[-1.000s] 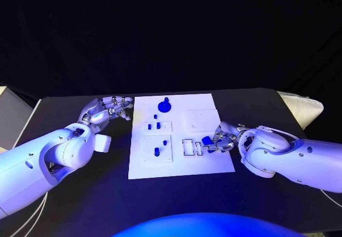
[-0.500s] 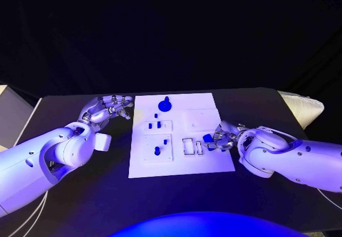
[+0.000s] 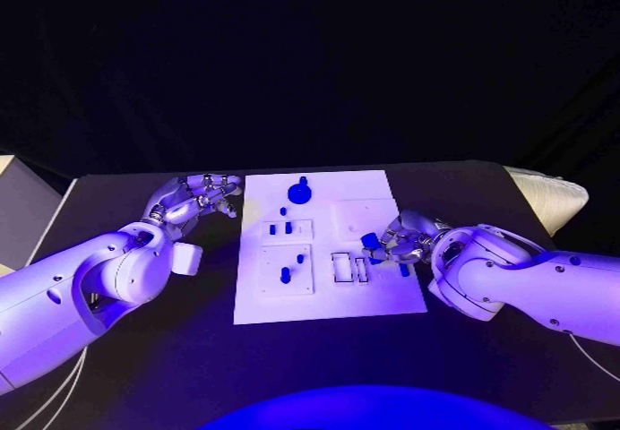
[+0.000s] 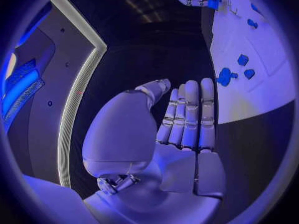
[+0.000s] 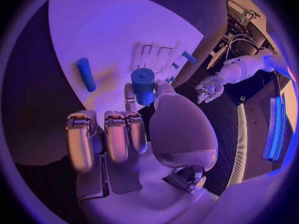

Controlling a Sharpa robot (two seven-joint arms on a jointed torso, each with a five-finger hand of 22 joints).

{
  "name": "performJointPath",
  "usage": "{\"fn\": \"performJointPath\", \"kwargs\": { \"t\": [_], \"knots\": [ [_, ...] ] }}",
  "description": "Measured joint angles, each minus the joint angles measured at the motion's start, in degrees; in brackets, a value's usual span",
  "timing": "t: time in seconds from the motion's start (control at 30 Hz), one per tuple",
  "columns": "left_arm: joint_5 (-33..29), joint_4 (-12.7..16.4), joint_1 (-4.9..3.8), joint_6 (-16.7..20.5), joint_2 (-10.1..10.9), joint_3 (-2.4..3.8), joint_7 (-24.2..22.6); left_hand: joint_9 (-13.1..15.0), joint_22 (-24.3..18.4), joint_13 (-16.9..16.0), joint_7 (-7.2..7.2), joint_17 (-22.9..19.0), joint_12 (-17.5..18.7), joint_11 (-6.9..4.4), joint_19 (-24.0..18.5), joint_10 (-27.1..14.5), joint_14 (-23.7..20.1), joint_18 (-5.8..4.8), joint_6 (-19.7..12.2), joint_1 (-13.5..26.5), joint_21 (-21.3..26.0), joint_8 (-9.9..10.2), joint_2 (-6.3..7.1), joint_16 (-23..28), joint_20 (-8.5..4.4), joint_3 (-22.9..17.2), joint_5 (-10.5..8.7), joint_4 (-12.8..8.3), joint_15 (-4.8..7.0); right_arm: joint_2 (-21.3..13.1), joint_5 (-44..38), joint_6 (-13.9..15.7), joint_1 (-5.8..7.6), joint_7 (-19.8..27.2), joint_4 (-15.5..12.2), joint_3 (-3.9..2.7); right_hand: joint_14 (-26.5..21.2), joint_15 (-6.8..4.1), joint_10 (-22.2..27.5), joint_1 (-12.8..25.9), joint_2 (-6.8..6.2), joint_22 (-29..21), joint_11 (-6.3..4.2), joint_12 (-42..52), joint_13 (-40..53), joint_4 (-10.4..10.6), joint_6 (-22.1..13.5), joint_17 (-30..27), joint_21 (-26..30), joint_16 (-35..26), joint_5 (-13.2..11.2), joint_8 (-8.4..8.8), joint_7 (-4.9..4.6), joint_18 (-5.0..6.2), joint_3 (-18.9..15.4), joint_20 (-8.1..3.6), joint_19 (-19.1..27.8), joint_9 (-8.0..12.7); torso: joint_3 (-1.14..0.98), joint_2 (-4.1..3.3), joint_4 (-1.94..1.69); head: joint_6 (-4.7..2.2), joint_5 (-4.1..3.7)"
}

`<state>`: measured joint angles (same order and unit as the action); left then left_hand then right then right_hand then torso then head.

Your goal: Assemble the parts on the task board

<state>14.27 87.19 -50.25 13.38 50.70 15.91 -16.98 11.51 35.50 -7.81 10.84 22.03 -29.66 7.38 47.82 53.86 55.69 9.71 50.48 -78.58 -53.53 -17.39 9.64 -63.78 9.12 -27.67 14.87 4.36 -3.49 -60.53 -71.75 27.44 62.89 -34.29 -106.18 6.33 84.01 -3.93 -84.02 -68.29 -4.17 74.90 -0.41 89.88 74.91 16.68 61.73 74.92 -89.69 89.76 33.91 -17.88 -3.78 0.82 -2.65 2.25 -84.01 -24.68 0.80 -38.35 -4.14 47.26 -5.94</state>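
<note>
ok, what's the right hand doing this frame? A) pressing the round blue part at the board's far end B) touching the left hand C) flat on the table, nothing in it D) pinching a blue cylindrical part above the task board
D: the right hand pinches a blue cylindrical part in its fingertips over the task board, near its right edge, while the left hand sits apart beside the board's far left corner, holding nothing.

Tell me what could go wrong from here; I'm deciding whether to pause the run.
1. The right hand pinches a blue cylinder only at its fingertips; it could slip or tilt before insertion.
2. A loose blue rod lies on the task board close to that hand and might get knocked as the hand moves.
3. The left hand hovers open beside the board without bracing it, so a hard push might shift the board.
</note>
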Motion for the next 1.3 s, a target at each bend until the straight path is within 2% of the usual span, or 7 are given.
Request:
{"fn": "performJointPath", "kwargs": {
  "t": [0.2, 0.53, 0.67, 0.97, 1.17, 1.3],
  "knots": [
    [0.0, 0.0, 0.0, 0.0, 0.0, 0.0, 0.0, 0.0, 0.0, 0.0, 0.0, 0.0, 0.0, 0.0, 0.0, 0.0, 0.0, 0.0, 0.0, 0.0, 0.0, 0.0, 0.0, 0.0, 0.0, 0.0, 0.0, 0.0, 0.0, 2.2, 1.7, 0.2, 0.31, 0.2, 0.5, 0.26, 0.0, 0.0, 0.0, -0.1, -0.07, 0.0, 0.0, 0.0, 0.0, 0.0, 0.0, 0.0, 0.0, 0.0, -0.8, 0.0, 0.01, 0.0, 0.0, 0.0, 0.0, 0.0, 0.06, -0.03, -0.04, -0.04, 0.03],
    [0.0, 0.0, 0.01, 0.0, 0.0, -0.02, 0.0, 0.0, -0.1, 0.1, 0.0, 0.0, 0.0, 0.0, 0.0, 0.0, 0.0, 0.0, 0.0, 0.0, 0.3, 0.0, 0.0, 0.0, 0.0, 0.0, 0.0, 0.0, 0.0, 5.4, 2.4, -2.4, -1.07, 0.0, 2.2, 0.66, 0.0, 0.01, 0.0, 0.3, -0.38, 0.0, 0.01, 0.0, 0.0, 0.0, 0.3, 0.0, 0.0, 0.0, -3.5, 0.0, -0.15, 0.0, 0.0, 0.0, 0.0, 0.0, -0.01, -0.11, -0.11, 0.2, 0.26],
    [0.0, 0.0, 0.01, 0.0, 0.0, -0.01, 0.0, 0.0, -0.1, 0.1, 0.0, 0.0, 0.0, 0.0, 0.0, 0.0, 0.0, 0.0, 0.0, 0.0, 0.3, 0.0, 0.0, 0.0, 0.0, 0.0, 0.0, 0.0, 0.0, 5.9, 2.2, -3.2, -1.11, -0.1, 2.3, 0.59, 0.0, 0.01, 0.0, 1.3, -0.61, 0.0, 0.01, 0.0, 0.0, 0.0, 0.6, 0.0, 0.0, 0.0, -4.3, 0.0, 0.21, 0.0, 0.0, 0.01, 0.0, -0.2, -0.03, -0.11, -0.08, 0.32, 0.38],
    [0.0, 0.0, 0.01, 0.0, 0.0, -0.01, 0.1, 0.0, -0.1, 0.1, 0.0, 0.0, 0.0, 0.0, 0.0, 0.0, 0.0, 0.0, 0.0, 0.0, 0.3, 0.0, 0.0, 0.0, 0.0, 0.0, 0.0, 0.0, 0.0, 6.5, 1.1, -3.6, -1.13, -0.4, 2.5, 0.57, 0.0, 0.01, 0.0, 1.3, -0.67, 0.0, 0.01, 0.0, 0.0, 0.0, 0.6, 0.0, 0.0, 0.0, -5.0, -0.25, 0.21, 0.0, 0.0, 0.01, 0.0, -0.1, -0.1, -0.12, 0.0, 0.43, 0.56],
    [0.0, 0.0, 0.01, 0.0, 0.1, -0.01, 0.1, 0.0, -0.1, 0.1, 0.0, 0.0, 0.0, 0.0, 0.0, 0.0, 0.0, 0.0, 0.0, 0.0, 0.3, 0.0, 0.0, 0.0, 0.0, 0.0, 0.0, 0.0, 0.0, 7.0, 0.5, -3.7, -1.23, -0.5, 2.5, 0.63, 0.0, 0.01, 0.0, 1.8, -0.68, 0.0, 0.01, 0.0, 0.0, 0.0, 0.7, 0.0, 0.0, 0.0, -5.0, -0.29, 0.33, 0.0, 0.0, 0.01, 0.0, -0.1, -0.1, -0.11, 0.0, 0.44, 0.66],
    [0.0, 0.0, 0.01, 0.0, 0.1, -0.01, 0.1, 0.0, -0.1, 0.1, 0.0, 0.0, 0.0, 0.0, 0.0, 0.0, 0.0, 0.0, 0.0, 0.0, 0.3, 0.0, 0.0, 0.0, 0.0, 0.0, 0.0, 0.0, 0.0, 7.2, 0.3, -3.8, -1.24, -0.7, 2.7, 0.64, 0.0, 0.01, 0.0, 2.3, -0.69, 0.0, 0.01, 0.0, 0.0, 0.0, 0.8, 0.0, 0.0, 0.0, -6.0, -0.31, 0.41, 0.01, 0.0, 0.01, 0.0, -0.1, -0.08, -0.1, 0.01, 0.51, 0.67]
  ]
}}
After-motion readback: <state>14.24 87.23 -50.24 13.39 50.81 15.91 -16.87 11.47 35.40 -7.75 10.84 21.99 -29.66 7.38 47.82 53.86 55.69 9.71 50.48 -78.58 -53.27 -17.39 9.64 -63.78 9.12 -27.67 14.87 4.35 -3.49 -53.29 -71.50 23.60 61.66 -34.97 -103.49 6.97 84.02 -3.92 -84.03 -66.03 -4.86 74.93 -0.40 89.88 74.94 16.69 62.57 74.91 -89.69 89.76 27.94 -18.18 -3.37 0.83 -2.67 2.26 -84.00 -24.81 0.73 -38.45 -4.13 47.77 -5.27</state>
